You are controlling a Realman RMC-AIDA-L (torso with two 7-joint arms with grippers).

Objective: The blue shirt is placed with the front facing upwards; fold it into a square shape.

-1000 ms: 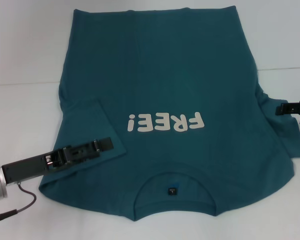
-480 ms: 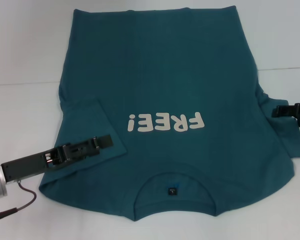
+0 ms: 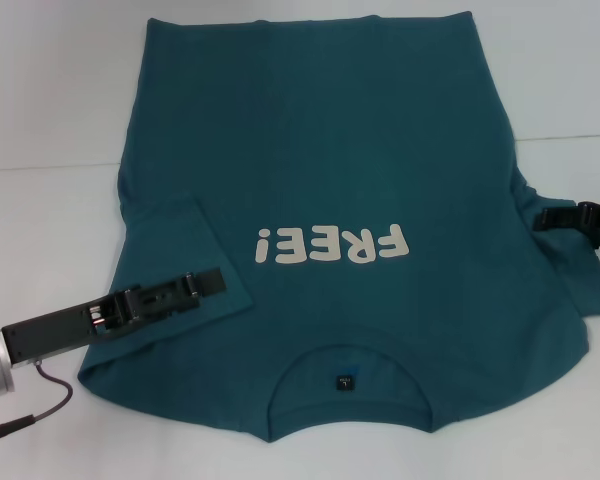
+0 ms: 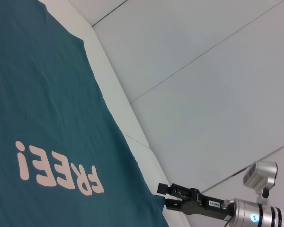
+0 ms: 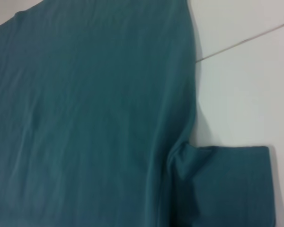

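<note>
head view: the blue shirt [image 3: 330,210] lies flat, print up. my left gripper [image 3: 212,284] is above the folded-in sleeve; my right gripper [image 3: 542,219] is at the opposite sleeve. finger states: left cannot be told, right open. left wrist view: right gripper [image 4: 162,195] touches the shirt edge [image 4: 47,118]. right wrist view: only cloth [image 5: 94,118].

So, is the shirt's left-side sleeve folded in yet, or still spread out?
Folded in. That sleeve lies flat over the blue shirt body beside the print, with the left pincer above it. The right-side sleeve is spread out.

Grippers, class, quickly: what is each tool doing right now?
Left gripper: is above the folded-in sleeve of the blue shirt; open or closed cannot be told.
Right gripper: at the shirt's right sleeve; open.
</note>
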